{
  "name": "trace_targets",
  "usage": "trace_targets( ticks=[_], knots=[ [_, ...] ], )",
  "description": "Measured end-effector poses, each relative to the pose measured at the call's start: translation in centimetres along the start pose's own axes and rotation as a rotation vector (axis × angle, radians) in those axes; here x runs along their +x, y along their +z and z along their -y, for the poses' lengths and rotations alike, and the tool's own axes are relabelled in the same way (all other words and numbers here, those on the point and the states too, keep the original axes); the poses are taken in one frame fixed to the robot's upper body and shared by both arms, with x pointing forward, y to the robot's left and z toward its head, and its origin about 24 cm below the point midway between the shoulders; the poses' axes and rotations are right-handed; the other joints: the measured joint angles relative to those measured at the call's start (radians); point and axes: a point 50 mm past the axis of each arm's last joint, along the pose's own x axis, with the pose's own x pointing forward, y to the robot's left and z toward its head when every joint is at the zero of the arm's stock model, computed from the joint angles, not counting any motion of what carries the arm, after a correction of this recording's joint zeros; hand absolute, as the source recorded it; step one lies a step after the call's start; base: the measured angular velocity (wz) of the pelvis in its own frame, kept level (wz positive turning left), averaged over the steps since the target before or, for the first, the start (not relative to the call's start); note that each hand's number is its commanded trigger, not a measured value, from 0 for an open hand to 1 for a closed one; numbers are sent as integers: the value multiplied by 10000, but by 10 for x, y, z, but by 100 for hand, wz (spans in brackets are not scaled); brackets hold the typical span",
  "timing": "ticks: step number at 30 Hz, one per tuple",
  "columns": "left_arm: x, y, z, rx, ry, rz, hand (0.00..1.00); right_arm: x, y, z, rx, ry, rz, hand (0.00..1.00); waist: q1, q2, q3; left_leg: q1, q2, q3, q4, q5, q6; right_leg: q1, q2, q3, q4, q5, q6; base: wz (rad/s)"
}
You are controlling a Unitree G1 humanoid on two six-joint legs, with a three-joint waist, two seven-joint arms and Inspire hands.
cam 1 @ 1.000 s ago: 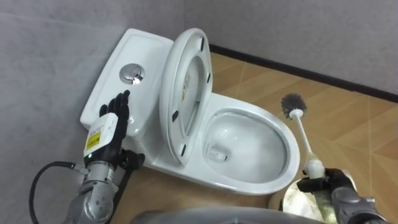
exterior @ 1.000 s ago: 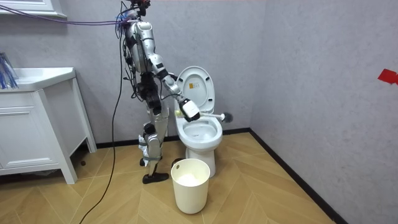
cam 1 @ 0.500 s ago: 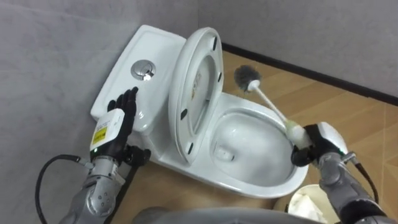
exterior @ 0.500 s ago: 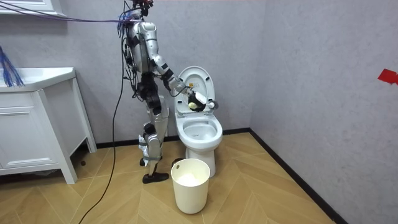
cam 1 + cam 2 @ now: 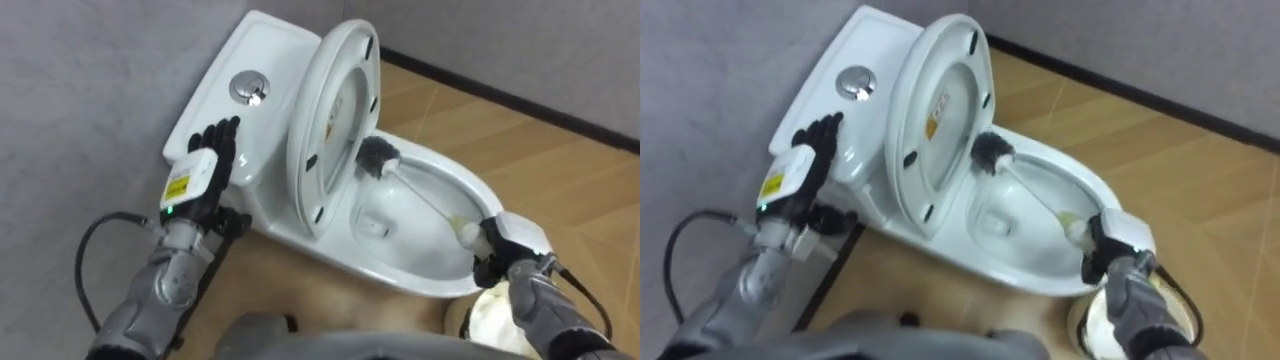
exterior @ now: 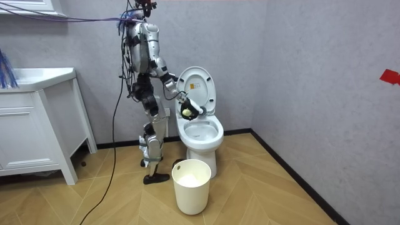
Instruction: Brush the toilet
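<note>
The toilet brush (image 5: 415,187) reaches into the bowl (image 5: 430,288)

Nearest, the right hand (image 5: 508,252) is clenched round the brush handle at the bowl's front rim. The bristle head sits at the back of the bowl, close by the upright seat (image 5: 340,90), perhaps touching it. The left hand (image 5: 208,165), fingers straight, lies against the cistern (image 5: 270,50) edge.

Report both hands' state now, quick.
Left hand: open, fingers straight at the toilet tank.
Right hand: shut on the toilet brush.
</note>
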Motion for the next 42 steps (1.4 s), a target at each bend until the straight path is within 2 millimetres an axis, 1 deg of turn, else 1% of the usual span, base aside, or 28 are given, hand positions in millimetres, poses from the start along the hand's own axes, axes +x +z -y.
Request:
trace_targets(
  ticks=[1, 4, 6, 7, 8, 9, 11, 12, 14, 16, 20, 21, 24, 27, 29, 32, 34, 35, 36, 37, 38, 39, 40, 42],
  knots=[
    [2, 1, 0, 42, 29, 61, 0, -2, -4, -5, -95, 168, -140, 100, -2, 56, -5, -107, -6, -3, 18, 29, 9, -139, -20, -23, 51, -5, -4, 8],
    [6, 5, -2, 168, 189, 209, 0, -8, -17, -16, -310, 585, -629, 100, -19, 112, 1, -409, -52, -76, 20, 111, 17, -464, -70, -68, 181, -30, -15, 8],
    [9, 12, -3, 344, 485, 524, 0, -13, -32, -24, -1048, 1407, -1354, 100, 37, 153, 3, -938, -94, -146, 209, 172, 44, -1043, -157, -145, 518, -100, -26, 16],
    [12, 15, -6, 348, 652, 664, 0, -15, -37, -27, -1144, 1618, -1579, 100, 29, 188, 0, -1087, -102, -179, 323, 179, 49, -1183, -175, -188, 609, -101, -29, 20],
    [13, 18, -8, 330, 862, 760, 0, -20, -45, -34, -1016, 1884, -2010, 100, -63, 252, 26, -1409, -125, -237, 544, 178, 53, -1453, -250, -325, 842, -151, -54, 19],
    [13, 19, -10, 343, 1049, 769, 0, -21, -49, -34, -752, 1849, -2235, 100, -201, 276, 34, -1566, -176, -254, 574, 187, 64, -1689, -334, -335, 1100, -268, -49, 18],
    [13, 20, -9, 406, 1121, 680, 0, -22, -52, -32, -524, 1785, -2403, 100, -258, 306, 66, -1656, -219, -257, 639, 190, 68, -1837, -403, -329, 1314, -372, -54, 8],
    [16, 21, -11, 447, 1180, 704, 0, -22, -54, -32, -482, 1771, -2460, 100, -312, 315, 102, -1685, -241, -261, 665, 190, 70, -1893, -441, -330, 1347, -453, -39, 7],
    [17, 22, -13, 464, 1306, 682, 0, -20, -54, -29, -295, 1681, -2536, 100, -416, 350, 110, -1836, -245, -267, 662, 193, 74, -2055, -467, -337, 1449, -489, -41, 6],
    [17, 22, -14, 447, 1501, 683, 0, -21, -56, -29, 43, 1623, -2698, 100, -499, 387, 102, -2006, -258, -262, 678, 226, 85, -2259, -501, -336, 1559, -495, -49, 0],
    [17, 24, -16, 442, 1870, 688, 0, -21, -58, -29, 988, 1542, -3084, 100, -540, 449, 87, -2256, -318, -246, 662, 327, 81, -2637, -611, -361, 1742, -518, -84, 1],
    [17, 25, -15, 392, 1932, 686, 0, -22, -58, -29, 1257, 1523, -3189, 100, -568, 485, 80, -2319, -341, -253, 663, 335, 89, -2716, -634, -350, 1788, -534, -72, 5],
    [17, 27, -14, 343, 1977, 683, 0, -23, -59, -31, 1873, 1561, -3432, 100, -625, 549, 98, -2330, -412, -262, 649, 342, 108, -2750, -713, -343, 1881, -611, -23, 7],
    [16, 28, -16, 364, 2162, 598, 0, -22, -59, -30, 1950, 1503, -3457, 100, -737, 532, 107, -2385, -432, -225, 588, 371, 153, -2929, -832, -313, 2066, -675, 3, 1],
    [17, 28, -18, 382, 2284, 608, 0, -22, -59, -30, 1932, 1429, -3456, 100, -740, 557, 95, -2519, -422, -200, 624, 373, 155, -3060, -825, -298, 2073, -682, 4, 0],
    [17, 27, -18, 403, 2317, 558, 0, -21, -59, -28, 1814, 1383, -3399, 100, -736, 557, 101, -2498, -431, -152, 623, 375, 157, -3066, -837, -307, 2108, -682, -5, 0],
    [19, 27, -17, 471, 2311, 577, 0, -19, -59, -23, 1555, 1319, -3312, 100, -737, 567, 116, -2511, -419, -134, 674, 375, 157, -3080, -848, -300, 2228, -694, -24, 0],
    [21, 27, -19, 520, 2383, 607, 0, -15, -58, -16, 1320, 1203, -3204, 100, -721, 560, 181, -2587, -400, -48, 831, 363, 171, -3147, -855, -234, 2293, -731, -32, -10],
    [23, 28, -22, 483, 2585, 645, 0, -7, -52, -3, 900, 886, -2883, 100, -652, 527, 228, -2822, -381, 179, 1067, 340, 195, -3437, -868, -60, 2563, -786, -46, -14],
    [24, 29, -24, 487, 2695, 687, 0, -4, -50, 3, 579, 744, -2717, 100, -633, 537, 263, -2956, -375, 244, 1210, 330, 198, -3562, -886, -49, 2665, -801, -72, -18],
    [29, 31, -29, 550, 2895, 873, 0, 5, -43, 21, -84, 274, -2279, 100, -525, 536, 312, -3274, -332, 304, 1450, 308, 207, -3930, -940, 19, 2966, -863, -118, -11],
    [33, 33, -33, 589, 2995, 1072, 0, 10, -39, 33, -717, -1, -1963, 100, -417, 571, 341, -3568, -276, 343, 1648, 249, 209, -4268, -932, 109, 3216, -886, -144, -7],
    [35, 35, -35, 575, 3050, 1173, 0, 15, -33, 41, -986, -226, -1700, 100, -380, 589, 348, -3732, -259, 349, 1764, 244, 207, -4435, -933, 116, 3327, -891, -161, -7],
    [47, 42, -47, 610, 3378, 1693, 0, 26, -13, 69, -2163, -968, -776, 100, -52, 653, 342, -4367, -149, 309, 2161, 223, 167, -5081, -903, 104, 3661, -825, -301, -13]
  ],
)
